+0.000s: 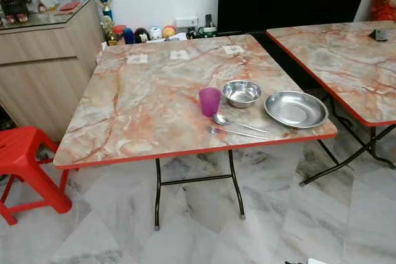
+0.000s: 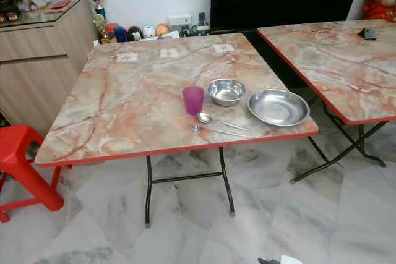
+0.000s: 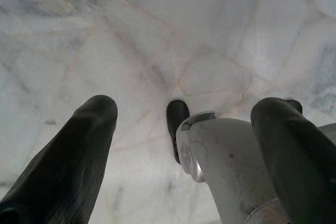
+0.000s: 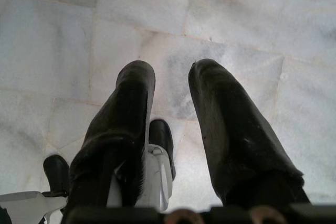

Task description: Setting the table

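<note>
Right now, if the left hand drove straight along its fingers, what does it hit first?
Most likely the marble floor. The left hand hangs pointing down, fingers apart and holding nothing. The robot's own white foot sits close beside that line, so depth is unclear and it could graze that first.

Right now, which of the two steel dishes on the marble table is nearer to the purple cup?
The deep round steel bowl, right beside the purple plastic cup; the shallow wide steel plate lies farther right.
</note>
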Controlling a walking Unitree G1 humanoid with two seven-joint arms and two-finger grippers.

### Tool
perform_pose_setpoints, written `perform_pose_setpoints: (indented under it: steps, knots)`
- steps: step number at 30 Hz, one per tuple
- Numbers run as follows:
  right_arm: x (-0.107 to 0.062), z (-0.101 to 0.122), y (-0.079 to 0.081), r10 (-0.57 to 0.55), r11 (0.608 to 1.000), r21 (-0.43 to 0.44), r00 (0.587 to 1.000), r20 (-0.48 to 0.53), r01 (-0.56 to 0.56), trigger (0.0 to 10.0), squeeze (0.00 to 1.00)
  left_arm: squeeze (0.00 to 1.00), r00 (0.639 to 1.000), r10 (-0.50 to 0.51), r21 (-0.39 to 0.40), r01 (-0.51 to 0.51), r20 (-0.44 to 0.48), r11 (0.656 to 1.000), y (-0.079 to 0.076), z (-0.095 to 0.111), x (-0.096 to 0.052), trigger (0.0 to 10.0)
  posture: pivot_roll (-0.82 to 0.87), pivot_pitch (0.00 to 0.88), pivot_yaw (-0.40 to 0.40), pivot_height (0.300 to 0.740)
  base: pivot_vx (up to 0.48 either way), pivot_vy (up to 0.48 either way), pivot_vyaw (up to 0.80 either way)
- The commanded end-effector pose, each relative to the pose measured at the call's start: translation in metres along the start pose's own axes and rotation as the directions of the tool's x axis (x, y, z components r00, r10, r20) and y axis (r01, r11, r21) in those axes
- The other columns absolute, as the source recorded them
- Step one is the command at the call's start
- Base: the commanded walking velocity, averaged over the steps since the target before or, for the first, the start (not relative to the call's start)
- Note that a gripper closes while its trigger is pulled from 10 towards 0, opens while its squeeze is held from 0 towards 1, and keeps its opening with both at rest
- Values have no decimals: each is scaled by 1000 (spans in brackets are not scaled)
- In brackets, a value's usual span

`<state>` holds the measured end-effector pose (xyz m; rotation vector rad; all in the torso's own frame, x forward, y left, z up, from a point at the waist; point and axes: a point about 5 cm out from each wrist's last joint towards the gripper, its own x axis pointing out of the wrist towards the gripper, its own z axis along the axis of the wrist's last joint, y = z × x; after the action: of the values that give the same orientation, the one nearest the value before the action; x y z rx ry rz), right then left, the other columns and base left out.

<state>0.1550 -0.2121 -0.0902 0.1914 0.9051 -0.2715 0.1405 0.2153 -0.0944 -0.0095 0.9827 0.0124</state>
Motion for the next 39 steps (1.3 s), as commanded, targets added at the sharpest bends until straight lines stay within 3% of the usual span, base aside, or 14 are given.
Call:
perform_pose_setpoints:
  steps: [1,15,21,25,29,34,39]
  knots:
    - [0,-1,1,6,1000,-7,1000,1,-6,10000,0,0,999,2,2,-2,-33,1000,0,-6,-1,10000,-25,0,26,740,270,0,0]
    - [0,-2,3,19,1000,-8,1000,-2,-19,10000,0,0,1000,-9,20,10,-29,1000,2,-8,-2,10000,-29,0,33,740,271,0,0]
    - [0,0,3,20,1000,-4,1000,3,-20,10000,0,0,1000,-16,16,16,-26,1000,-13,-1,3,10000,-24,0,29,740,276,0,0]
    - [1,1,4,17,1000,1,1000,6,-17,10000,0,0,1000,-11,9,11,-22,1000,-13,1,4,10000,-21,0,27,740,276,0,0]
    - [1,3,4,17,1000,3,1000,9,-17,10000,0,0,1000,14,-5,-14,-14,1000,8,-1,-2,10000,-19,0,25,740,276,0,0]
    - [1,4,4,19,1000,4,1000,13,-19,10000,0,0,1000,20,-8,-21,-8,1000,11,1,-2,10000,-23,0,24,740,163,0,0]
    - [2,6,4,18,1000,3,1000,16,-19,10000,0,0,1000,6,-15,-6,-6,1000,-6,8,4,10000,-21,0,19,740,0,0,0]
